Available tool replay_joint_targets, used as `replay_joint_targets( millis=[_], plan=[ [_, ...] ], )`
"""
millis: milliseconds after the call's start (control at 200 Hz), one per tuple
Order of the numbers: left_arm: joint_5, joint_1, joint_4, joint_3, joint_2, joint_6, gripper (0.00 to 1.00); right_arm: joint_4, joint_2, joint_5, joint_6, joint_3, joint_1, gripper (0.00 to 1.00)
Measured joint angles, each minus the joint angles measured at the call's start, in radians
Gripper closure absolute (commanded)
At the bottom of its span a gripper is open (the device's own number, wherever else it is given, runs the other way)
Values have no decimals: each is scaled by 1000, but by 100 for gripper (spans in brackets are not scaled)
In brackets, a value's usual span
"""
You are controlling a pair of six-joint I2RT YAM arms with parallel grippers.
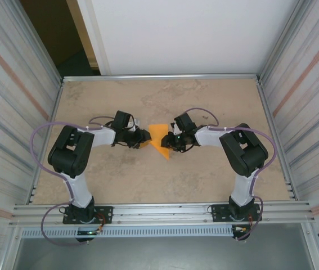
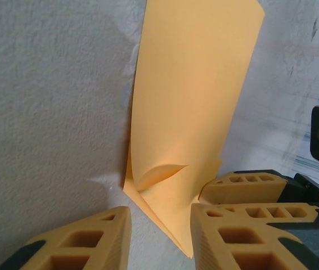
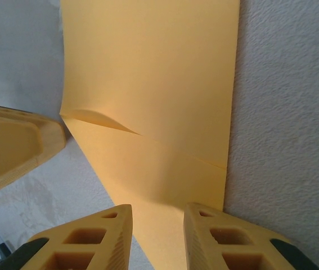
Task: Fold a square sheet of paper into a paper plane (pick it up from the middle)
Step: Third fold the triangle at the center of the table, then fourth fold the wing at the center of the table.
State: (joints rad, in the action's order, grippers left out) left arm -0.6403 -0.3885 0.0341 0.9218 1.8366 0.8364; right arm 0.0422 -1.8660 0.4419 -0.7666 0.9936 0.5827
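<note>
I am counting everything outward from the silver aluminium rail (image 1: 159, 212) at my near edge. Two arms are standing on that rail: my black-and-white left arm (image 1: 72, 152) left of the rail's midpoint and my black-and-white right arm (image 1: 243, 149) right of it. Both are bending inward over the mottled beige tabletop (image 1: 103, 180).

Farther from the rail, out from its midpoint, my two grippers are facing each other, the left gripper (image 1: 143, 136) and the right gripper (image 1: 169, 145). I am holding both pairs of tan honeycombed fingers (image 3: 91, 242) partly apart, with a clear gap in each pair, and I am clamping nothing.

Between the two grippers is lying one bright orange sheet of thin paper (image 1: 159, 138), flat on the tabletop. It is already partly folded. Its long axis is running away from the rail, with its narrow point aiming back toward the rail and slightly right, and its broad end lying farther out.

In the right wrist view the sheet's near strip is passing through the gap between my right fingers. In the left wrist view its tip is lining up with the inner face of one left finger (image 2: 249, 236).

The paper is plain and unmarked, layered, with one diagonal crease and one small raised pucker.

Farthest from the rail is standing a white wall panel (image 1: 193, 34).
</note>
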Motion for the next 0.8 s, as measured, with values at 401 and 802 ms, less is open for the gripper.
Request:
replay_joint_targets(
  millis=[401, 802],
  plan=[
    [0, 0, -6, 30, 37, 13, 71, 3, -6, 2, 0, 6, 0, 71],
    [-37, 0, -4, 67, 71, 18, 71, 3, -6, 2, 0, 6, -1, 71]
  ],
)
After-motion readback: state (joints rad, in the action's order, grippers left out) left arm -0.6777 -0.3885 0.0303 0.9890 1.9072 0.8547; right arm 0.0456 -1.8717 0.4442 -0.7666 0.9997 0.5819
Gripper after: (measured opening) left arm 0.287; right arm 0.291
